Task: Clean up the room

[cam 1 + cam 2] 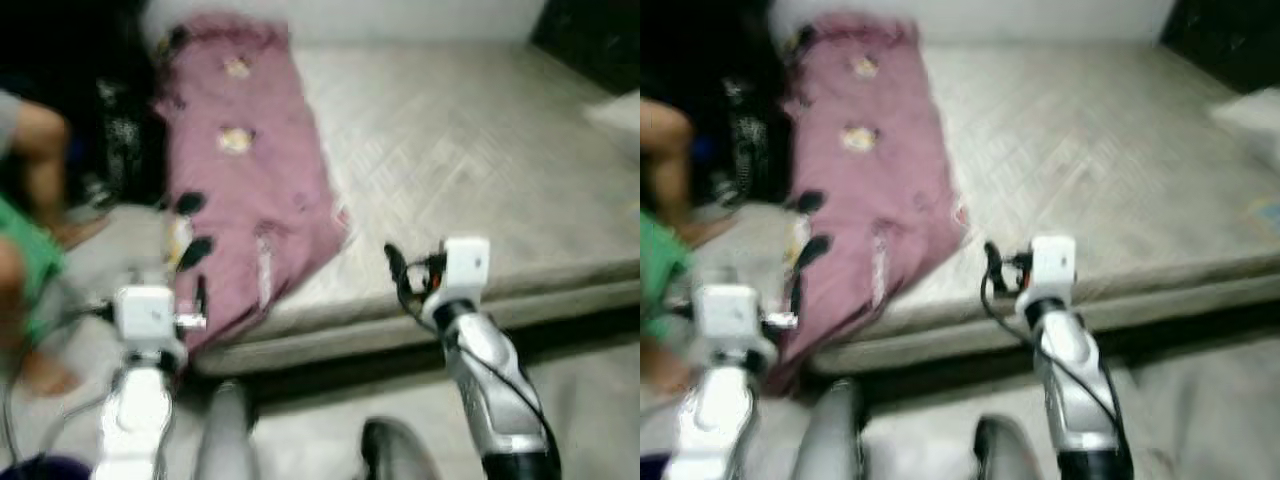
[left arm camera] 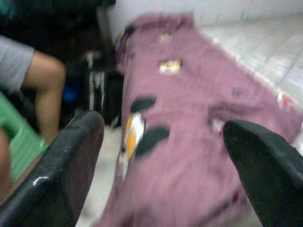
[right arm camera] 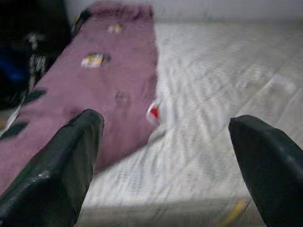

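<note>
A long pink blanket (image 1: 250, 190) with small printed patches lies along the left side of a low grey mattress (image 1: 470, 160), and its near end droops over the front edge. My left gripper (image 2: 163, 127) is open, held in front of that drooping end with nothing between its fingers. My right gripper (image 3: 165, 123) is open too. It hovers at the mattress's front edge, just right of the blanket's corner. In the left eye view the left gripper (image 1: 198, 295) and the right gripper (image 1: 400, 275) are blurred.
A person (image 1: 30, 150) in grey clothing (image 1: 25, 260) sits on a green seat at the left, close to my left arm. Dark bags (image 1: 120, 130) stand between the person and the mattress. A pale pillow (image 1: 620, 110) lies at the right edge.
</note>
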`<state>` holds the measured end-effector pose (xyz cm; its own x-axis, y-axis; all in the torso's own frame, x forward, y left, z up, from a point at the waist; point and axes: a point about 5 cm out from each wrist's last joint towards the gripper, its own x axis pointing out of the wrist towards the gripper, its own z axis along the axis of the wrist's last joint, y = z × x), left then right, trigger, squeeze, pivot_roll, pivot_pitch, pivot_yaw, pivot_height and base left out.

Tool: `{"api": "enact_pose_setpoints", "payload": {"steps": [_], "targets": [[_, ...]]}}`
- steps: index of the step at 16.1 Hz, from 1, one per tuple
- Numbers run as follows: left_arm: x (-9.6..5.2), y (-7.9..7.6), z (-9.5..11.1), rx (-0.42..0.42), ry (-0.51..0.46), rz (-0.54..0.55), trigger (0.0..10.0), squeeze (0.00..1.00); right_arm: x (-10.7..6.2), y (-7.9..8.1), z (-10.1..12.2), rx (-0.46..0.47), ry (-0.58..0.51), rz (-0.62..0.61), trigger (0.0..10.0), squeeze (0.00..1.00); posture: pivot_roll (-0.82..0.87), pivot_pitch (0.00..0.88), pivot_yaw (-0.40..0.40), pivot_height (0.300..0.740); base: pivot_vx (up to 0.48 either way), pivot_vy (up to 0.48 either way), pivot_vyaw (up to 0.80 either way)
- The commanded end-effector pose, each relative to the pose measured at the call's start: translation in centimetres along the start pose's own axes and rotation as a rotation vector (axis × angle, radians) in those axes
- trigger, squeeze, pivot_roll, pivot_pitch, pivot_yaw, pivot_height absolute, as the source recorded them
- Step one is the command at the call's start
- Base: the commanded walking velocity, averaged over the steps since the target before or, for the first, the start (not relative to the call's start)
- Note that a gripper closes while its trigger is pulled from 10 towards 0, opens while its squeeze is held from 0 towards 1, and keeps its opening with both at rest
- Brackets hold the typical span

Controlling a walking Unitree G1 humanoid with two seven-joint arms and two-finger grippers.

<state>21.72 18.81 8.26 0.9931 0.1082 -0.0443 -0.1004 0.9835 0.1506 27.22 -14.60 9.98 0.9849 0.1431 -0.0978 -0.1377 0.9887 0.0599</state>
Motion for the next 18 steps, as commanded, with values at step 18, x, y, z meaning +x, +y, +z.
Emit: {"api": "enact_pose_setpoints", "payload": {"steps": [18], "targets": [[0.9,0.6,1.2,0.014,-0.030,0.057,10.0,0.00,1.7,1.5,0.8,-0.041,-0.027,0.117,10.0,0.00,0.05,0.064,-0.062,0.564,0.000,0.000,0.08]]}}
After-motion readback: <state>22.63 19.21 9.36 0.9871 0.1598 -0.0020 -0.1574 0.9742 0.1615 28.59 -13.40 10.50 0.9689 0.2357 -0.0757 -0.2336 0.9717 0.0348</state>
